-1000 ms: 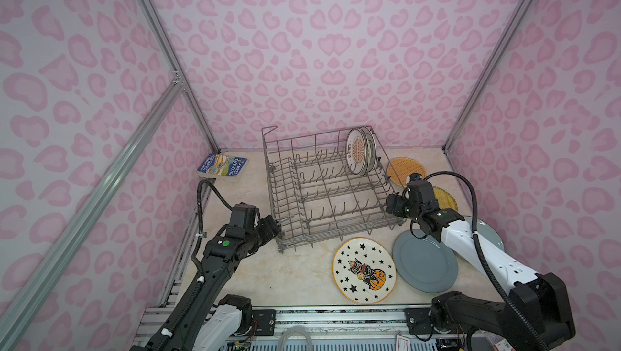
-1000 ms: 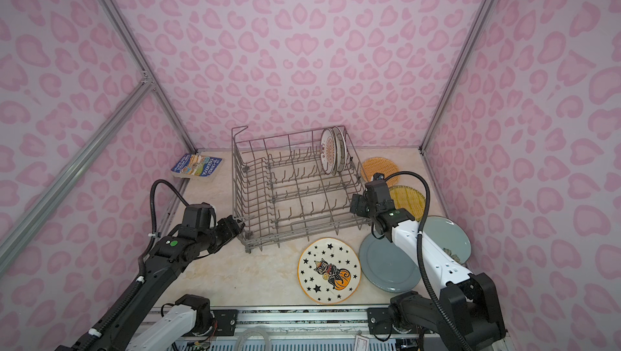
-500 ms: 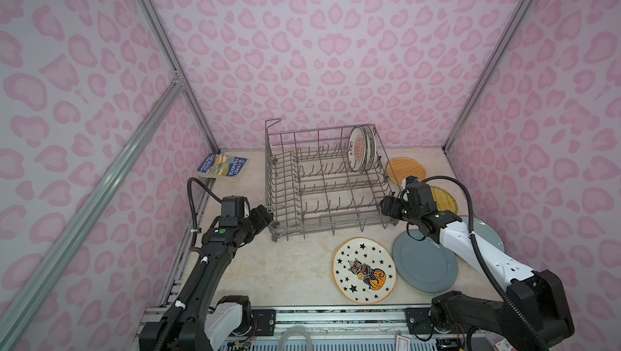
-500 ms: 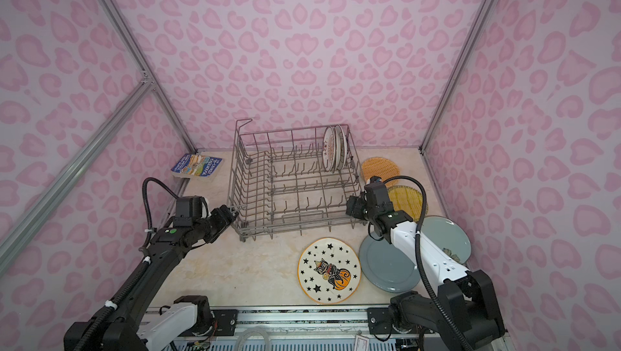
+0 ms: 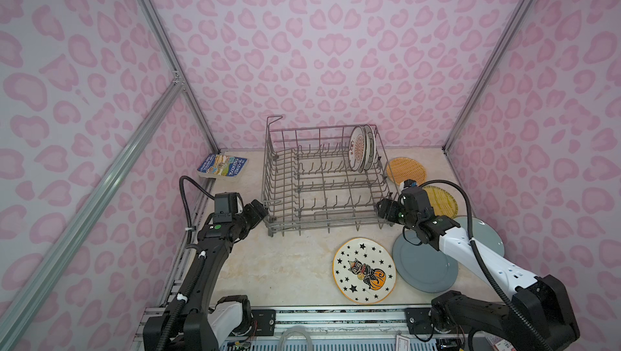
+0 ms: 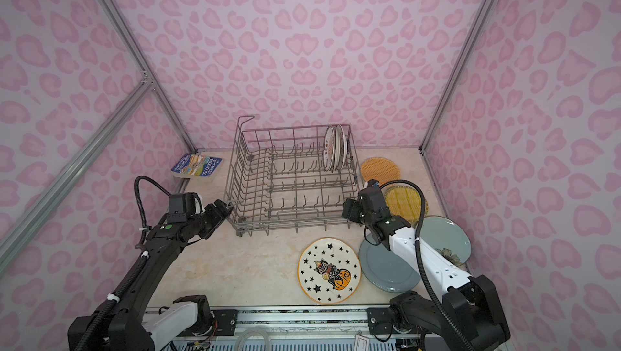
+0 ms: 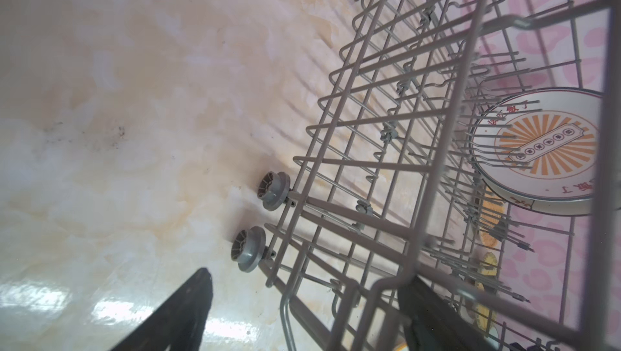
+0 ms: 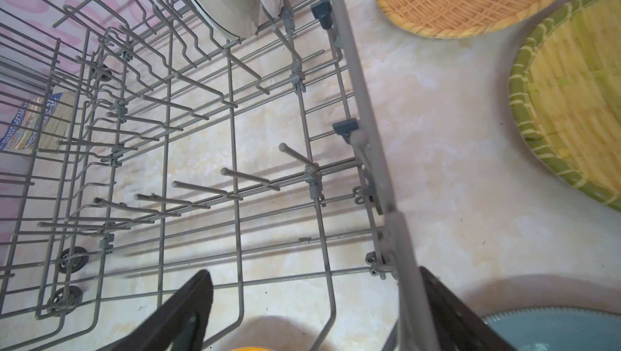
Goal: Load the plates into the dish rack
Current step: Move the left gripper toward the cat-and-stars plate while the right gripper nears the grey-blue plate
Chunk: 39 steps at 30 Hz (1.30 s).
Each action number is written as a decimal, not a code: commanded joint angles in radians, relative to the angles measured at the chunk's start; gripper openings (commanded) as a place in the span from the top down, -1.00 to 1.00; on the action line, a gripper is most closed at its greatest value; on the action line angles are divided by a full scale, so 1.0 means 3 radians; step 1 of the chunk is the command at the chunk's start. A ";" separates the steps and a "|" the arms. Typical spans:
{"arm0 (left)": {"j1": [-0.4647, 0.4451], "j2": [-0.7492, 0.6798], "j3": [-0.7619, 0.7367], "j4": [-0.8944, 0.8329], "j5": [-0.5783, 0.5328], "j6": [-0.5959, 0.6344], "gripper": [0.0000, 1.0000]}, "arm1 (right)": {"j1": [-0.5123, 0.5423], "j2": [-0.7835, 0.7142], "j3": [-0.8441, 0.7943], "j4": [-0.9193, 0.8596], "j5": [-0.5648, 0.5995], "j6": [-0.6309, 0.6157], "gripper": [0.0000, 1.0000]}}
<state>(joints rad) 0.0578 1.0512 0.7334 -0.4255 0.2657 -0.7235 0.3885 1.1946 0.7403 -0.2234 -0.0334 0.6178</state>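
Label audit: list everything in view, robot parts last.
Grey wire dish rack: 1, grey, mid-table
White black-rimmed round plates: 2, white, upright in rack's far-right corner
Orange woven-look round plate: 1, orange, flat right of rack
Yellow woven-look round plate: 1, yellow, flat behind right gripper
Grey-blue round plate: 1, grey-blue, front right
Pale blue-green round plate: 1, blue-green, right edge
Cat-and-pumpkin starred round plate: 1, white, before rack
Blue paperback book: 1, blue, far left
Left gripper: 1, black, open at rack's near-left corner
Right gripper: 1, black, open at rack's near-right corner
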 commanded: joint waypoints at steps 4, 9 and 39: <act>0.0016 -0.0245 0.0134 -0.0188 0.0037 0.0107 -0.99 | 0.0013 -0.0010 0.0026 0.0044 0.0064 0.0088 -0.82; 0.0042 -0.0452 0.0376 -0.0404 0.0240 0.0170 -0.96 | 0.0009 -0.0073 0.0183 -0.0099 0.0123 -0.0013 -0.89; -0.1152 -0.1593 0.0073 -0.0321 0.1155 -0.0097 -0.93 | -0.0012 -0.0922 0.0386 -0.0669 0.0035 -0.0296 -0.97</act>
<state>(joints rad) -0.2081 0.5831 0.7967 -0.6006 0.6930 -0.6971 0.3843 0.9306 0.8658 -0.3908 -0.0051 0.5381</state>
